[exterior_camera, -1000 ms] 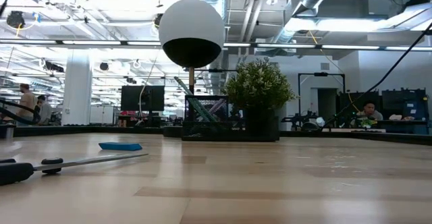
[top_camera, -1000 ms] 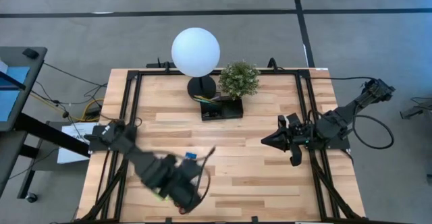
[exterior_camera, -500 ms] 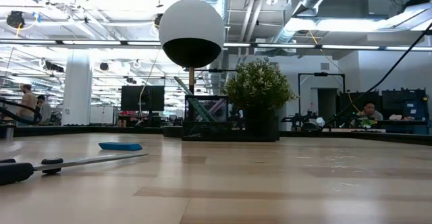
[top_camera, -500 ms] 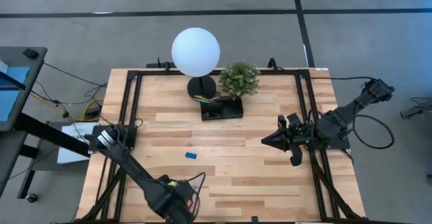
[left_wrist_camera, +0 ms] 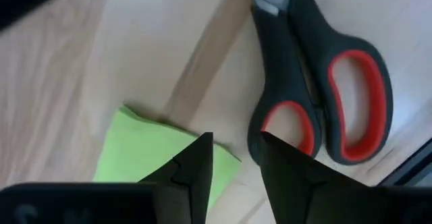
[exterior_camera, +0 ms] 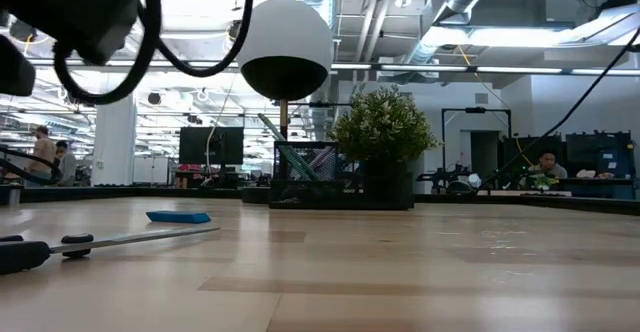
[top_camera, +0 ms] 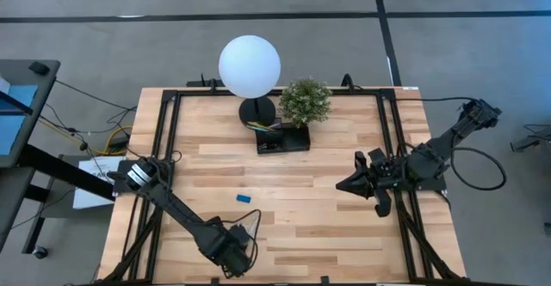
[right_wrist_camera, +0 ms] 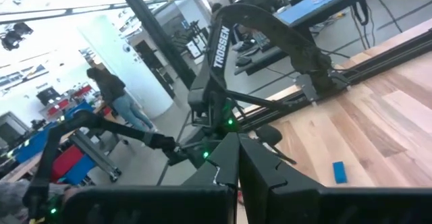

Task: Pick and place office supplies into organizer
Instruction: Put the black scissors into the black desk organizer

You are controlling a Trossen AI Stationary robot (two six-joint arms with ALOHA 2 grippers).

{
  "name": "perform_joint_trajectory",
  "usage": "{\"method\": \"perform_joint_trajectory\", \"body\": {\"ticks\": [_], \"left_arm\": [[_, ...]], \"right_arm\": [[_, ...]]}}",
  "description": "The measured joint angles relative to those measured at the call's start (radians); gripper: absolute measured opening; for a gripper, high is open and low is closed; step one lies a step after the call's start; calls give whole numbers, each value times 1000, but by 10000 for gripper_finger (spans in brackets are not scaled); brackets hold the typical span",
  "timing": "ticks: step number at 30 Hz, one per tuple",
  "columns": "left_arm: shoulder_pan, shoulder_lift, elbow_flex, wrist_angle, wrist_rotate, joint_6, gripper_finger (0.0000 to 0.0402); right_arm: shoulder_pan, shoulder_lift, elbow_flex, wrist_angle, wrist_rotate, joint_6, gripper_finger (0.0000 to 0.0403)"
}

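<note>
Left gripper (left_wrist_camera: 233, 166) poised over red-handled scissors (left_wrist_camera: 317, 82) and lime-green sticky pad (left_wrist_camera: 152, 158), fingers narrowly parted, holding nothing, right gripper (top_camera: 343, 183) waited at table's right side, fingers together, empty.

The table (top_camera: 327, 191) is pale planked wood, smooth with a low sheen; the scissors (left_wrist_camera: 317, 96) have matt black plastic handles lined with glossy red and a dull grey metal blade; the sticky pad (left_wrist_camera: 145, 160) is matt lime-green paper; the lamp's globe (top_camera: 249, 65) looks smooth, matt white.
</note>
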State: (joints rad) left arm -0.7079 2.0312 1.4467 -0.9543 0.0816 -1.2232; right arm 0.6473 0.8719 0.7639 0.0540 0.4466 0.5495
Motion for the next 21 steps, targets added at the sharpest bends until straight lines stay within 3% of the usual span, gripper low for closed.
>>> {"method": "perform_joint_trajectory", "body": {"ticks": [6, 12, 21], "left_arm": [[-9, -1, -12, 61, 12, 10, 111], [-8, -1, -17, 52, -39, 12, 111], [-3, -11, -125, 188, 0, -32, 111]], "right_arm": [[2, 0, 0, 0, 0, 0, 1], [-1, 0, 0, 0, 0, 0, 1], [-1, 0, 0, -1, 0, 0, 1]]}}
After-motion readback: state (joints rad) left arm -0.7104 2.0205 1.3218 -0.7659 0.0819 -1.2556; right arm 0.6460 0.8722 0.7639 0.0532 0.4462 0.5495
